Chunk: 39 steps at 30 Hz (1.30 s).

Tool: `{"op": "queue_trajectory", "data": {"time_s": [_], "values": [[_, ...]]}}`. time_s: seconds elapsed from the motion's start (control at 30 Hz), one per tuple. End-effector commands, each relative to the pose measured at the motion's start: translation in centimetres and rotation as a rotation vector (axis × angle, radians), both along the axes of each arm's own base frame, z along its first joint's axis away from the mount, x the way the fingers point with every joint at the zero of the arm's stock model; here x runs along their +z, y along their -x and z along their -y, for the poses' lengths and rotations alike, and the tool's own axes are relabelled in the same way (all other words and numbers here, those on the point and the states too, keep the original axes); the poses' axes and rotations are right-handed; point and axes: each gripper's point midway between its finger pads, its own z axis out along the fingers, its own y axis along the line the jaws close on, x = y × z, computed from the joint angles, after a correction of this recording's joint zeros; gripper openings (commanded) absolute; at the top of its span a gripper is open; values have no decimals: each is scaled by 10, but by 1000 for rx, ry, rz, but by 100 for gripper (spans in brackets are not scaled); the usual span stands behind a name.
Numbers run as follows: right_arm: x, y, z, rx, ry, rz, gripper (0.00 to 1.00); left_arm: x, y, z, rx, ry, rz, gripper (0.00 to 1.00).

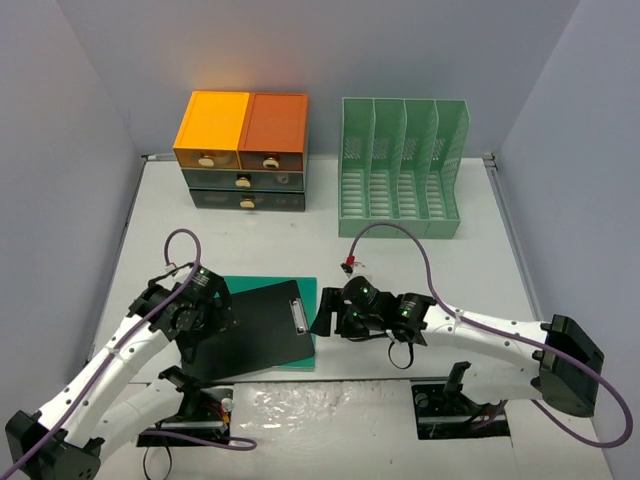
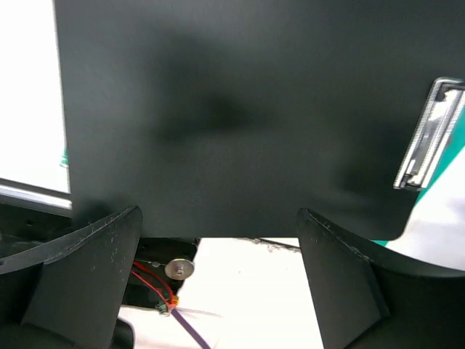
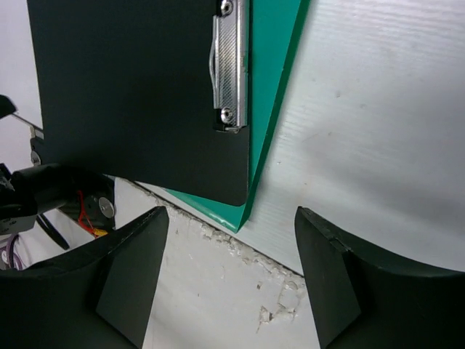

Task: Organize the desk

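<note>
From above: a white desk [image 1: 420, 270] between grey-lilac walls. At the far left corner, one drawer unit [image 1: 243, 150], two orange tops over two dark drawers. To its right along the far edge, one green file rack [image 1: 402, 170] with four slots. Close to the near edge, left of centre, one black clipboard [image 1: 250, 340] lying flat on one green folder [image 1: 255, 284]. Long axis roughly left to right, slightly tilted, one metal clip [image 1: 297, 318] at the right end. Left gripper [image 1: 198, 318] over the clipboard's left end, right gripper [image 1: 325, 318] just beside the clip end. Neither arm clearly nearer, one at each end of the stack.

From the left wrist: fingers [image 2: 87, 276] spread wide, holding nothing. Clipboard [image 2: 232, 109] filling the view ahead, its near long edge running across just beyond the fingertips. Touching or hovering, impossible to tell. Clip [image 2: 429, 134] off to the right.

From the right wrist: fingers [image 3: 341, 276] likewise wide apart and empty. Near right corner of the folder [image 3: 272, 94] pointing into the gap between them. Clipboard [image 3: 131, 87] on top, clip [image 3: 231, 65] straight ahead, bare desk [image 3: 378, 145] to the right.

Likely next, as a judgement only: a pinch on the stack's edge, then a carry to the rack, well apart at the far edge.
</note>
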Motion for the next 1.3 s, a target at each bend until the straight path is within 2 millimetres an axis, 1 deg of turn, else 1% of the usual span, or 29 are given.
{"op": "queue_trajectory", "data": {"time_s": [0.0, 0.13, 0.23, 0.3, 0.37, 0.47, 0.5, 0.67, 0.8, 0.97, 1.1, 1.17, 1.27], "values": [[16, -1, -39, 6, -126, 57, 67, -10, -7, 16, 56, 86, 13, 84], [3, 8, -53, 44, -105, 44, 66, -24, -6, 15, 82, 67, -22, 84], [-9, 13, -58, 55, -84, 30, 66, -30, -9, 15, 97, 57, -32, 84], [-17, 16, -56, 39, -69, 12, 66, -33, -11, 16, 105, 49, -37, 84], [-28, 19, -48, 7, -55, -17, 66, -35, -14, 16, 111, 42, -41, 84], [-39, 22, -41, -13, -58, -37, 65, -41, -16, 17, 112, 27, -65, 84], [-36, 22, -43, -15, -79, -36, 65, -43, -16, 17, 111, 22, -73, 84], [-37, 22, -44, -14, -87, -30, 65, -47, -16, 13, 127, -4, -81, 84], [-39, 22, -49, -4, -102, -36, 65, -43, -15, 4, 155, -42, -74, 84], [-35, 22, -53, 9, -119, -29, 65, -28, -15, -12, 233, -78, -6, 84], [-33, 22, -52, 13, -121, -24, 65, -17, -16, -27, 309, -118, 37, 84], [-32, 23, -51, 17, -122, -24, 65, -11, -17, -31, 362, -111, 69, 85], [-27, 23, -50, 18, -129, -19, 65, -2, -25, -33, 402, -68, 153, 86]]}}
